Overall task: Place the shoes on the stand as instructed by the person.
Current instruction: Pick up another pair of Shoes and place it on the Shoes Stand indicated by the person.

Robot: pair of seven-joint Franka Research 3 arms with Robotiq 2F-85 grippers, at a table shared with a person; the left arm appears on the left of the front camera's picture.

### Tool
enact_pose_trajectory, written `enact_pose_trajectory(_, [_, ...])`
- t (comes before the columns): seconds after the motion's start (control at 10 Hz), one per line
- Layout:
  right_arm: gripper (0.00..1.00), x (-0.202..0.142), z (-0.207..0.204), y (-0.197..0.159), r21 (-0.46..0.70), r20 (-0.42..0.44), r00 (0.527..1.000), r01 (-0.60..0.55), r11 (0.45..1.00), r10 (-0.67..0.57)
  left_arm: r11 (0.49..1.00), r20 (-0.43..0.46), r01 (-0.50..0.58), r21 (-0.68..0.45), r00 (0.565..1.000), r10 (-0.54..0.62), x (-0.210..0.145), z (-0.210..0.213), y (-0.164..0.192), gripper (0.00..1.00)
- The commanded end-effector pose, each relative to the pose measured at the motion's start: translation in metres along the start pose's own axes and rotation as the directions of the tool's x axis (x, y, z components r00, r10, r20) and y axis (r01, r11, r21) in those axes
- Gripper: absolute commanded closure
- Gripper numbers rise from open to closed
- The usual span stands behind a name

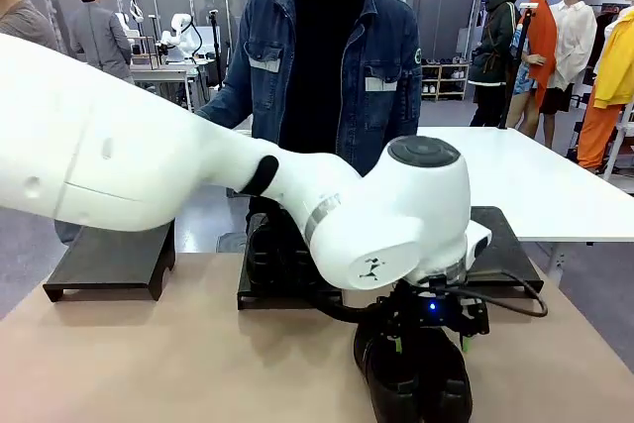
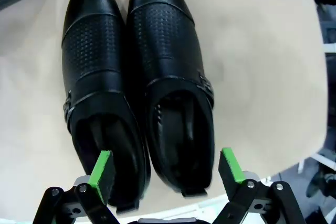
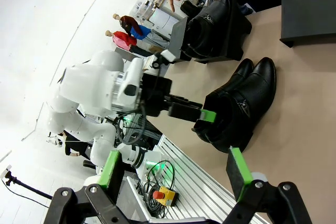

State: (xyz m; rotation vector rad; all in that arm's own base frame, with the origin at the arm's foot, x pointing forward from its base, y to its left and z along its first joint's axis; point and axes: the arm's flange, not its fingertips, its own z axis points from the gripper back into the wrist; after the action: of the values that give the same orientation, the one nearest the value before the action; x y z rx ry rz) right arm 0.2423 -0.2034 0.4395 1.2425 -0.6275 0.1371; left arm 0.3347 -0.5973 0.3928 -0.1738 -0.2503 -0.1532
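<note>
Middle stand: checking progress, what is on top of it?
One pair of black shoes stands on the middle stand. The left arm covers its right part in the front view.

Front cam faces person [image 1: 327, 66]; wrist cams share shoes [image 2: 160, 51].

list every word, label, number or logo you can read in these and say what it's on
No readable words or numbers in any view.
Small black mark on the left arm's white wrist housing: a logo figure, not letters.
Small round patch on the person's jacket sleeve: too small to read.
Pair of shoes by the left pincer: no print visible.
</note>
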Motion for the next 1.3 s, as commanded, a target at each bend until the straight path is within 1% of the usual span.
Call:
enact_pose_trajectory(0.0, [0.0, 0.0, 0.002, 0.001, 0.007, 0.0, 1.0, -0.021, 1.0, 0.021, 0.997, 0.015, -0.033, 0.066, 0.999, 0.032, 0.006, -0.022, -0.007, 0.0])
enact_pose_trajectory(0.1, [0.0, 0.0, 0.002, 0.001, 0.007, 0.0, 1.0, -0.021, 1.0, 0.021, 0.995, 0.005, -0.053, 0.087, 0.999, 0.052, 0.009, -0.034, -0.001, 0.0])
enact_pose_trajectory(0.3, [0.0, 0.0, 0.002, 0.001, 0.007, 0.0, 1.0, -0.021, 1.0, 0.021, 0.994, -0.019, -0.046, 0.104, 0.999, 0.048, 0.011, -0.049, 0.008, 0.0])
enact_pose_trajectory(0.4, [0.0, 0.0, 0.002, 0.001, 0.007, 0.0, 1.0, -0.021, 1.0, 0.021, 0.995, -0.026, -0.023, 0.097, 0.999, 0.026, 0.009, -0.051, 0.01, 0.46])
enact_pose_trajectory(0.5, [0.0, 0.0, 0.002, 0.001, 0.007, 0.0, 1.0, -0.021, 1.0, 0.021, 0.995, -0.039, -0.027, 0.096, 0.999, 0.031, 0.009, -0.049, 0.009, 0.6])
enact_pose_trajectory(0.6, [0.0, 0.0, 0.002, 0.001, 0.007, 0.0, 1.0, -0.021, 1.0, 0.021, 0.995, -0.038, -0.037, 0.092, 0.998, 0.04, 0.01, -0.047, 0.008, 1.0])
enact_pose_trajectory(0.7, [0.0, 0.0, 0.002, 0.001, 0.007, 0.0, 1.0, -0.021, 1.0, 0.021, 0.995, -0.042, -0.048, 0.092, 0.998, 0.052, 0.01, -0.046, 0.007, 1.0])
enact_pose_trajectory(0.8, [0.0, 0.0, 0.002, 0.001, 0.007, 0.0, 1.0, -0.021, 1.0, 0.021, 0.992, -0.027, -0.069, 0.102, 0.997, 0.072, 0.01, -0.046, 0.009, 1.0])
enact_pose_trajectory(0.9, [0.0, 0.0, 0.002, 0.001, 0.007, 0.0, 1.0, -0.021, 1.0, 0.021, 0.99, -0.035, -0.084, 0.117, 0.995, 0.089, 0.008, -0.048, 0.01, 0.85])
enact_pose_trajectory(1.0, [0.0, 0.0, 0.002, 0.001, 0.007, 0.0, 1.0, -0.021, 1.0, 0.021, 0.987, -0.034, -0.099, 0.13, 0.994, 0.104, 0.006, -0.049, 0.01, 0.95])
enact_pose_trajectory(1.1, [0.0, 0.0, 0.002, 0.001, 0.007, 0.0, 1.0, -0.021, 1.0, 0.021, 0.986, -0.019, -0.101, 0.135, 0.994, 0.105, 0.002, -0.046, 0.009, 1.0])
enact_pose_trajectory(1.2, [0.0, 0.0, 0.002, 0.001, 0.007, 0.0, 1.0, -0.021, 1.0, 0.021, 0.986, -0.024, -0.098, 0.137, 0.994, 0.103, -0.002, -0.043, 0.006, 1.0])
